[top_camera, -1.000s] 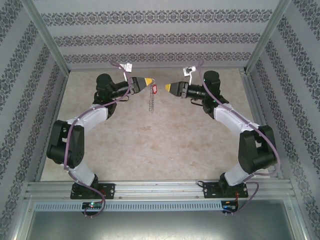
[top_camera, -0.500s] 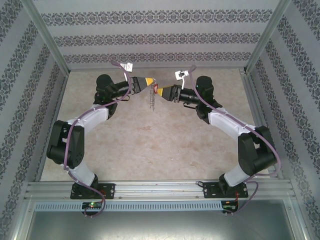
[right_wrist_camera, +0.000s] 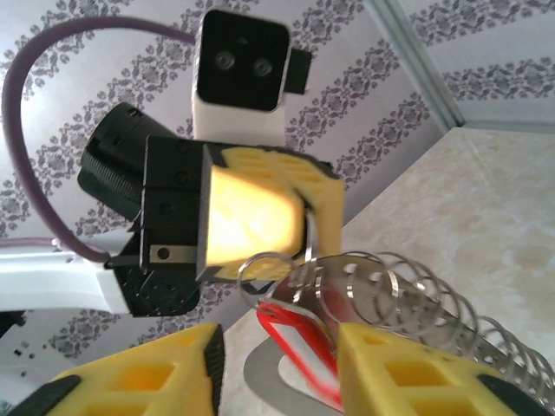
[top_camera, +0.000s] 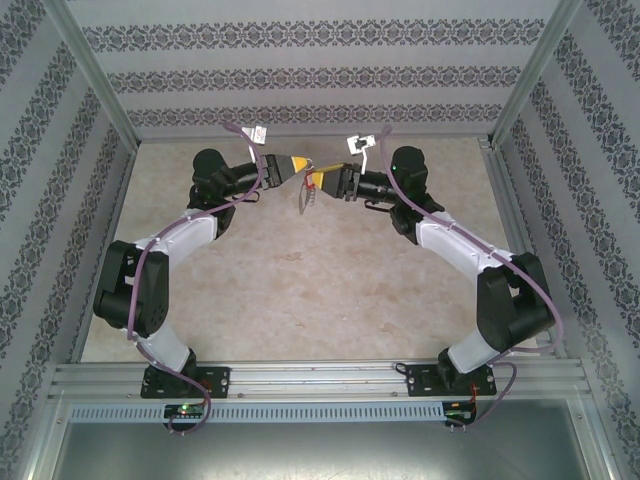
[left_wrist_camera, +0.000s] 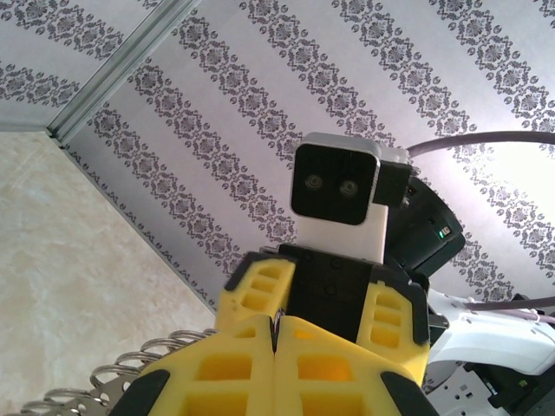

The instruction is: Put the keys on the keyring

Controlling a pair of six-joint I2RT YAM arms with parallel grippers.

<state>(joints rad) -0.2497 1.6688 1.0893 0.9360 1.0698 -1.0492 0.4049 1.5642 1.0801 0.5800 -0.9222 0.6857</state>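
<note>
Both arms reach out over the far middle of the table point(top_camera: 300, 290), elbows bowed outward, wrists level, tips nose to nose. Left gripper point(top_camera: 298, 166) is clamped tight on the keyring point(right_wrist_camera: 408, 290), whose row of small rings trails away from its fingers. Right gripper point(right_wrist_camera: 277, 340) has jaws apart, straddling the red tag of the keys point(right_wrist_camera: 301, 344), which hangs right at the keyring; can't tell if the pads touch it.

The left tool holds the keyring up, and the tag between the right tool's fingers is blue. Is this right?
No: the tag is red, not blue, as the right wrist view shows. The left tool does hold the keyring up.
</note>
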